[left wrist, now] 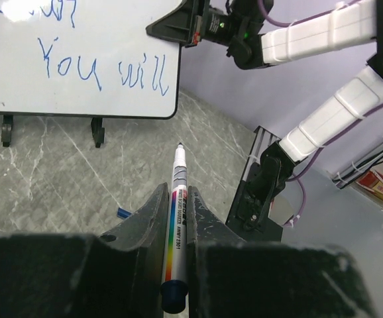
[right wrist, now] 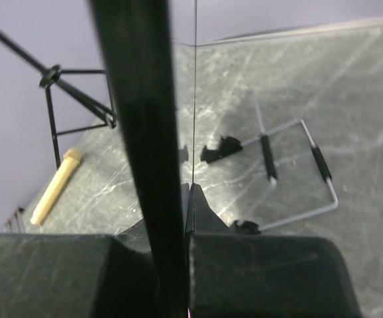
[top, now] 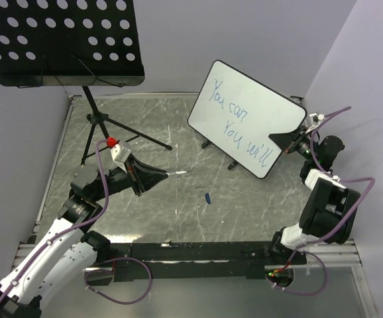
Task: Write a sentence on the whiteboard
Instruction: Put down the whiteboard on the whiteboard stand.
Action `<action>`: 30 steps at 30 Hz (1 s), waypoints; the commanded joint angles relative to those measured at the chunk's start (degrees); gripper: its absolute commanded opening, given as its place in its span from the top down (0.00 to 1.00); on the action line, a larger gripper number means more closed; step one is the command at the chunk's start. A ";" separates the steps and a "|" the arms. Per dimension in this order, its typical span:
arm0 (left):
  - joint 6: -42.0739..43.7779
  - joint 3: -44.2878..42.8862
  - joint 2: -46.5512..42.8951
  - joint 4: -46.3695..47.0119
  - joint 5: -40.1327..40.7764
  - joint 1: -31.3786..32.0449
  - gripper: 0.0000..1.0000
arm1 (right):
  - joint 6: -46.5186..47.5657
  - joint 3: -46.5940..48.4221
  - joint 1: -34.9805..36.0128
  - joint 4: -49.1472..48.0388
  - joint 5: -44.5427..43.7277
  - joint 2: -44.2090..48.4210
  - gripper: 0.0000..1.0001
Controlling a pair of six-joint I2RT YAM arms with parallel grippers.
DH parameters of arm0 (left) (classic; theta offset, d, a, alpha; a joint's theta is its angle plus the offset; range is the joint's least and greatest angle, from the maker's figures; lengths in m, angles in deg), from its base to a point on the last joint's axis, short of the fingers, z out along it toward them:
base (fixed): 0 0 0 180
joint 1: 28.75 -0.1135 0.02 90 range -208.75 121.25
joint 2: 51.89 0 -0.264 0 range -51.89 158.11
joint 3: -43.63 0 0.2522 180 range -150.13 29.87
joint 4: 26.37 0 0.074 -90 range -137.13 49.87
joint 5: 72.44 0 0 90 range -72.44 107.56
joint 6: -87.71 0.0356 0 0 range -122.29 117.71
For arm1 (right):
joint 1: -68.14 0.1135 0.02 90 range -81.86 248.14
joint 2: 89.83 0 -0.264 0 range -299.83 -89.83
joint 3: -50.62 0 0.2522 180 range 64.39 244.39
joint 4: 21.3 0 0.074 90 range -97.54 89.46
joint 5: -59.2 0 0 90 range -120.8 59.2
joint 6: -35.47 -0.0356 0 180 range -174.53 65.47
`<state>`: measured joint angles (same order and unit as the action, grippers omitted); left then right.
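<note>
Grey counter (top: pixel 178 218) holds one whiteboard (top: pixel 271 112) bearing the sentence (top: pixel 241 126) in two lines. Left end effector (top: pixel 160 176), stretched higher, clamps one marker (top: pixel 177 173); right end effector (top: pixel 285 141), lower, pinches the whiteboard's edge.

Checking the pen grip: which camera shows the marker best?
Left wrist: the marker lies full length, clamped in the left gripper, tip bare. Top external shows only its white front end. Right wrist doesn't show it.
</note>
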<state>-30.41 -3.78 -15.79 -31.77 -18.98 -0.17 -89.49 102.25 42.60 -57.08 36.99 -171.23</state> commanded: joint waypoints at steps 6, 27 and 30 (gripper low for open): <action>-0.09 1.22 -1.91 1.39 0.76 -0.10 0.99 | 0.15 0.10 -1.53 -14.19 -3.63 -3.14 1.00; -1.15 2.36 -2.70 2.98 0.41 -0.10 0.99 | 0.07 -4.56 -1.88 -19.99 -1.87 -10.61 0.96; -1.41 2.53 -2.79 3.15 0.41 -0.10 0.99 | 0.86 -4.82 -2.06 -19.55 -1.35 -11.31 0.93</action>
<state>-30.69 -1.26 -17.93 -31.31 -18.56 -0.17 -91.17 97.36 41.09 -68.40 33.07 -182.07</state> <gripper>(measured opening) 0.153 0.062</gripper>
